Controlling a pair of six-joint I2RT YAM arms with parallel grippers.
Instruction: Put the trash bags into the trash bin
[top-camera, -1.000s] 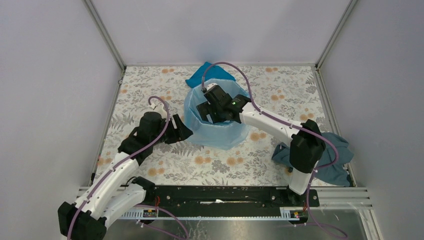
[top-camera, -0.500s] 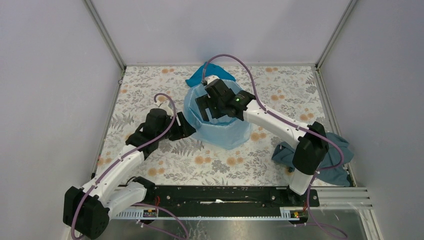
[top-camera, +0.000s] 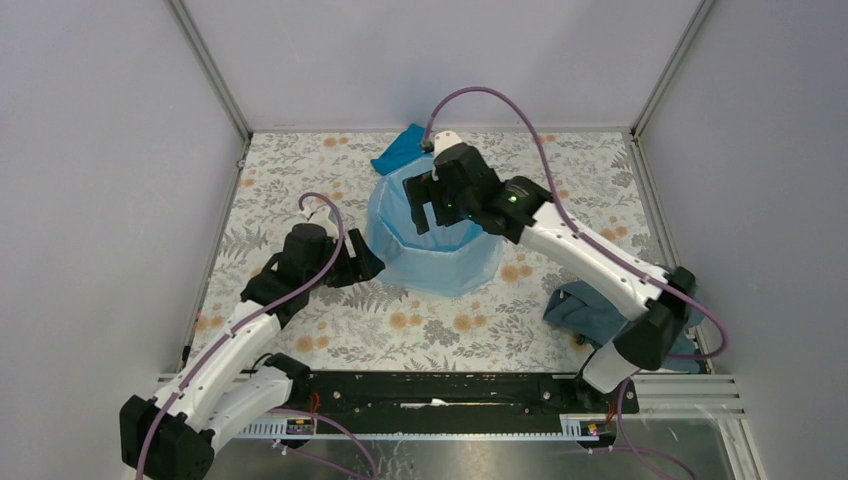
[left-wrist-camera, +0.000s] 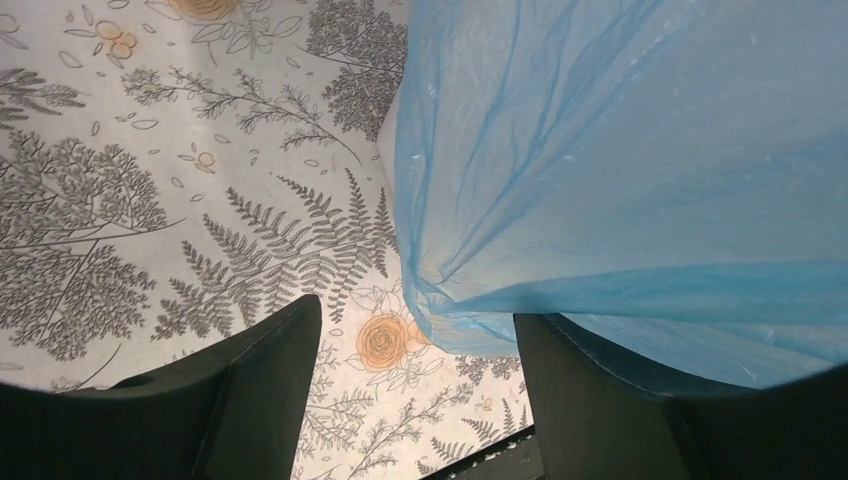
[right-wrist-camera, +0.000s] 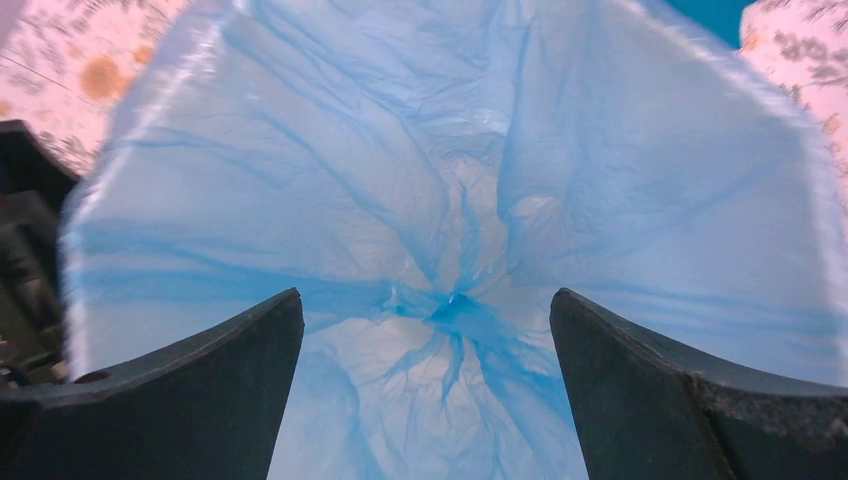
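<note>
One trash bag (top-camera: 398, 222) lined and overhung one trash bin (top-camera: 452, 264) mid-surface (top-camera: 300, 180); my right pincer (right-wrist-camera: 425, 300) hung spread wide over its mouth, gripping nothing; my left pincer (left-wrist-camera: 415, 320) gaped, released, at the bag's skirt, film touching one finger (left-wrist-camera: 600, 400); two cloths, one teal cloth (top-camera: 400, 152) and one grey-blue cloth (top-camera: 590, 310), lay apart.

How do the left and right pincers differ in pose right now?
The left pincer sits low beside the trash bin, at the hanging edge of the trash bag; the right pincer hangs over the bin's mouth, pointing down inside. The left pincer's camera shows the floral table; the right pincer's shows mostly blue film. Both stand open.
</note>
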